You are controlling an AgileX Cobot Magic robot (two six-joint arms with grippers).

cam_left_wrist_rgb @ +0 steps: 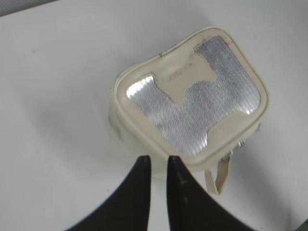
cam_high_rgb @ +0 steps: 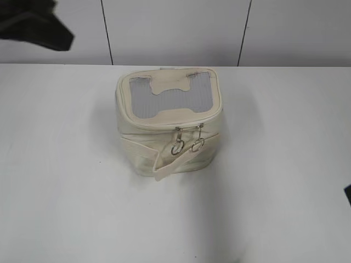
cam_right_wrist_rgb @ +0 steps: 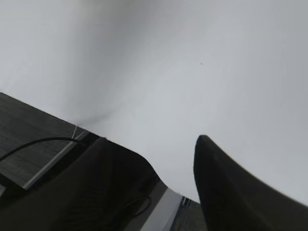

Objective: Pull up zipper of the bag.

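The cream bag [cam_high_rgb: 170, 98] stands on the white table, with its grey mesh top facing up. The zipper [cam_high_rgb: 159, 126] runs round the top rim. Its two silver sliders with ring pulls [cam_high_rgb: 176, 147] [cam_high_rgb: 198, 143] hang side by side on the front face. The left wrist view looks down on the bag [cam_left_wrist_rgb: 192, 96]. My left gripper [cam_left_wrist_rgb: 158, 159] is shut and empty, high up to the left of the bag without touching it. My right gripper [cam_right_wrist_rgb: 159, 144] is open and empty over the table edge, far from the bag.
A loose cream strap [cam_high_rgb: 170, 164] hangs over the bag's front and shows in the left wrist view [cam_left_wrist_rgb: 219, 178]. The white table [cam_high_rgb: 66, 192] is bordered by a wall behind. The left arm [cam_high_rgb: 33, 27] is a dark shape at top left. Floor and a cable [cam_right_wrist_rgb: 29, 144] lie beyond the table edge.
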